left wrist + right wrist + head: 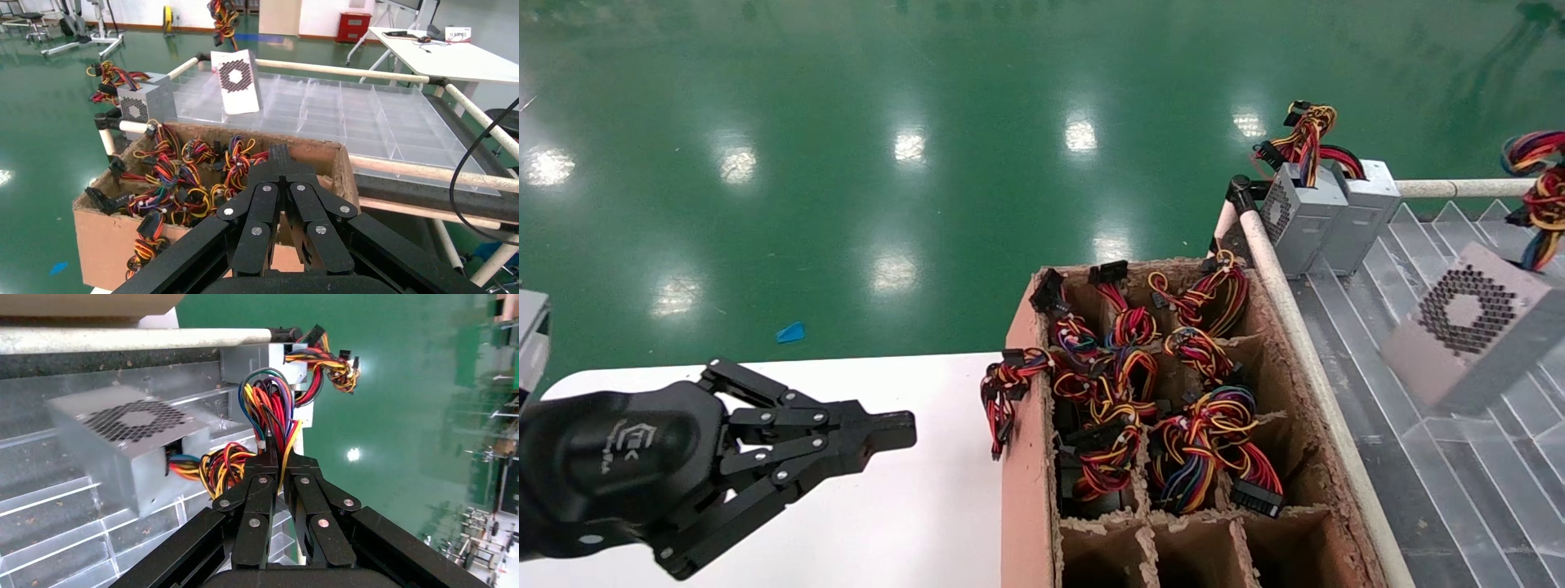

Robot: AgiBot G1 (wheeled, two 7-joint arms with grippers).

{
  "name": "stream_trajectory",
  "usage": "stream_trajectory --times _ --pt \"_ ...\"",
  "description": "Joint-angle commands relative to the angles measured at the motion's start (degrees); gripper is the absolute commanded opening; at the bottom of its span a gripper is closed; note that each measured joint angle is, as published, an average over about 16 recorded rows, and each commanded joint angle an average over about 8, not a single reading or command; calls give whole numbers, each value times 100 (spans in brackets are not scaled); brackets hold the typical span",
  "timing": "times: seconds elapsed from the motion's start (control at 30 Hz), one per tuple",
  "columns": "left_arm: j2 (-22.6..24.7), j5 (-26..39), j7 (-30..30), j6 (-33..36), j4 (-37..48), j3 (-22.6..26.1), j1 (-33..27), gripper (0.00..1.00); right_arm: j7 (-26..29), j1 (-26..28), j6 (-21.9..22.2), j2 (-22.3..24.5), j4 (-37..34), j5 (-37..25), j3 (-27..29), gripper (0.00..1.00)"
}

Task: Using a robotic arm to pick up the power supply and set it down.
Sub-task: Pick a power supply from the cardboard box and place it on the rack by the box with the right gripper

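Observation:
The power supply (1467, 314), a grey metal box with a honeycomb side, hangs tilted just above the clear tray (1418, 457). It also shows in the left wrist view (235, 79) and the right wrist view (128, 441). My right gripper (280, 454) is shut on its bundle of red, yellow and black wires (269, 410), which rises to the head view's right edge (1540, 184); the gripper itself is out of the head view. My left gripper (903, 429) is parked over the white table (911, 523), shut and empty, its tips (279, 150) pointing at the cardboard box.
A brown cardboard box (1026, 457) with compartments full of wire bundles stands between the table and the tray. Two other grey boxes (1328, 208) stand at the tray's far corner. A padded pipe rail (1303, 343) borders the tray. Green floor lies beyond.

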Motion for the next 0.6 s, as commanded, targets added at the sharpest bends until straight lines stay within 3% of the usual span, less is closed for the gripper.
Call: stream_trajectory --times 0.03,0.37,0.6 --pt "0 0 0 0 0 0 0 0 -191 37 35 -112 -306 -30 -100 0" --pt "0 0 0 0 0 0 0 0 -1131 -384 810 -727 -1931 223 11 0" --pt "0 0 0 0 0 0 0 0 -1540 -493 1183 -1010 -2634 362 109 0"
